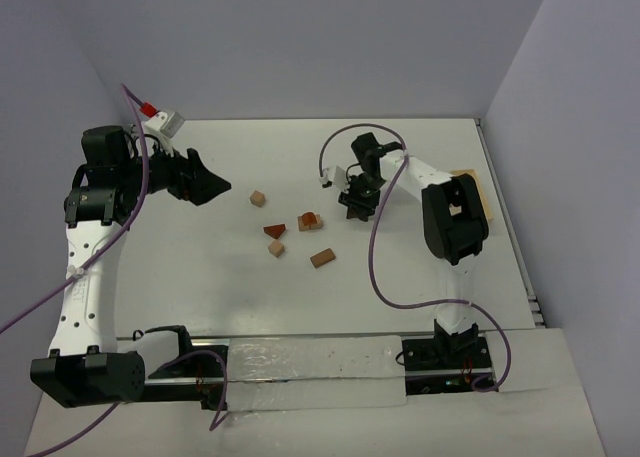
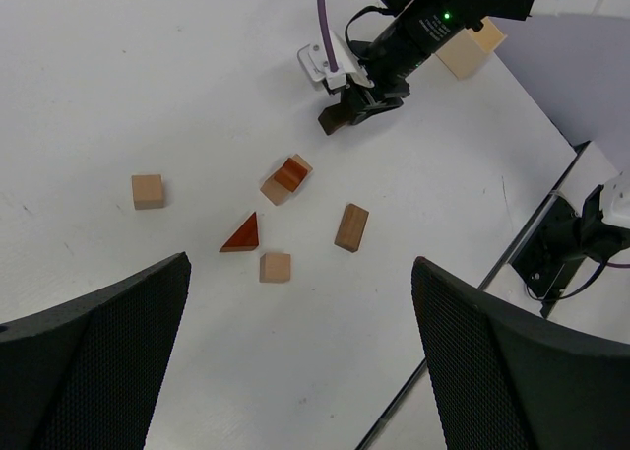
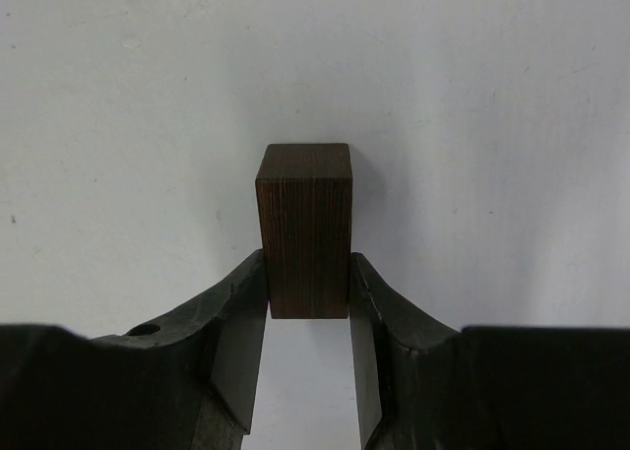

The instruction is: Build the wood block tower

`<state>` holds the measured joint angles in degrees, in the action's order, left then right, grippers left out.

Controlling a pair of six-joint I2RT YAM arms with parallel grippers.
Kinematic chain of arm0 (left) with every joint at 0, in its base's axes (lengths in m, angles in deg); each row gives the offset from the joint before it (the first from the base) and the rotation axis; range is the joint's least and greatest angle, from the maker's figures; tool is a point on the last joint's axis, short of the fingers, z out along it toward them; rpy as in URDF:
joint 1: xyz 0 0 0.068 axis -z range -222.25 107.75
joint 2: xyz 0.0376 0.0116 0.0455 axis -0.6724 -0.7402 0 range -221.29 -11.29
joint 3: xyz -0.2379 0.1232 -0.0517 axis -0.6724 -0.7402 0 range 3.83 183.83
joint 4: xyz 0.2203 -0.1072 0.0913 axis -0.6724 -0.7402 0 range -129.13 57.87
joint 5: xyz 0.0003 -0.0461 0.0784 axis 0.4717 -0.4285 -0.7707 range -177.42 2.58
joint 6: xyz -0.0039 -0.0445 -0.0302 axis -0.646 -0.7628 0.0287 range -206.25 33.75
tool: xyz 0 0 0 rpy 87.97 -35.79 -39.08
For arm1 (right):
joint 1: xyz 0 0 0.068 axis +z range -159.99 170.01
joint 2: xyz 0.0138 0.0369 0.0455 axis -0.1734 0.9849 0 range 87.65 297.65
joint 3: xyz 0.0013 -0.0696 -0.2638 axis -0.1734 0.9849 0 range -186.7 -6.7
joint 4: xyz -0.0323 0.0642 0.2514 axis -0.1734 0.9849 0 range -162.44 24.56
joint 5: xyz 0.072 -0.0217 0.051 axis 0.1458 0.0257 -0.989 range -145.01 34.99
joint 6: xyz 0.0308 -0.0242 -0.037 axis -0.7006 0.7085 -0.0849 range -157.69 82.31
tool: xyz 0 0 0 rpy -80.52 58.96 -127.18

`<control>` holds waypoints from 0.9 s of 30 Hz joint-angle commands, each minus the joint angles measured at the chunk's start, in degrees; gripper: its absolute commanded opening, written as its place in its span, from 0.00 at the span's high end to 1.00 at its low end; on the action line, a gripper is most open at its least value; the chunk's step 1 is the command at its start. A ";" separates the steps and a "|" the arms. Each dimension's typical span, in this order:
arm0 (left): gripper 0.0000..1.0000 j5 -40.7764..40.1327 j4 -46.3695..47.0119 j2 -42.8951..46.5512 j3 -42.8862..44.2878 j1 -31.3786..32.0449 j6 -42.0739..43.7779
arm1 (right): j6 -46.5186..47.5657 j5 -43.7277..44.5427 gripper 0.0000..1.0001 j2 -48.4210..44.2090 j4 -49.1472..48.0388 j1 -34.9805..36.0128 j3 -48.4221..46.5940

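On desk (image 1: 400, 147): wedge (image 1: 274, 230), near cube (image 1: 276, 248) just before it, pair (image 1: 309, 220) at right, bar (image 1: 322, 258) before pair, far cube (image 1: 258, 199) behind-left; block (image 3: 304, 228) within right tool (image 3: 307, 273), rightmost.

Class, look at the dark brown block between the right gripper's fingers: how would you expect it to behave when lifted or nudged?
The dark brown block shows wood grain and crisp edges, so it is probably rigid. Its flat sides meet the fingers of the right gripper squarely, so slipping seems unlikely. Flat-faced, it should slide rather than roll if pushed.
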<state>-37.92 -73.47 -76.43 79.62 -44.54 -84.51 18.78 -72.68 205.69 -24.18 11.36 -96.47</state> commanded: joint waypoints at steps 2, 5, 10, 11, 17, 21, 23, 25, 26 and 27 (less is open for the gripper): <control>0.01 0.69 3.07 1.51 0.61 0.26 -0.11 | 1.20 -1.89 0.78 -4.37 3.96 -0.01 -4.75; 0.01 0.69 2.75 1.51 0.80 0.26 0.15 | 2.05 -0.40 0.79 -3.99 4.22 -0.01 -4.06; 0.01 0.69 2.57 1.67 0.71 0.26 0.37 | 1.88 -0.40 0.79 -3.90 2.73 0.76 -1.21; 0.01 0.69 2.59 1.69 0.68 0.26 0.37 | 1.76 -0.48 0.79 -3.95 2.23 0.98 -0.67; 0.01 0.72 2.52 1.57 1.08 0.35 0.08 | 1.25 -0.61 0.78 -3.38 0.77 1.88 0.82; 0.01 0.88 2.76 1.58 1.10 0.37 -0.16 | 0.89 -0.96 0.77 -2.95 0.57 1.98 0.65; 0.01 0.95 2.71 1.46 1.08 0.44 -0.21 | 0.80 -0.86 0.74 -2.76 0.43 2.12 0.70; 0.01 0.94 2.67 1.44 1.13 0.44 -0.23 | 0.82 -0.70 0.67 -2.73 0.37 2.15 0.88; 0.01 0.88 2.67 1.50 1.19 0.44 -0.17 | 0.76 -0.34 0.59 -2.73 0.13 2.27 1.12; 0.01 0.87 2.67 1.45 1.27 0.44 -0.16 | 0.75 -0.26 0.57 -2.66 0.01 2.30 1.17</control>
<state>-37.92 -73.01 -75.97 79.60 -44.43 -84.53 19.80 -72.86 204.47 -22.61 13.14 -95.50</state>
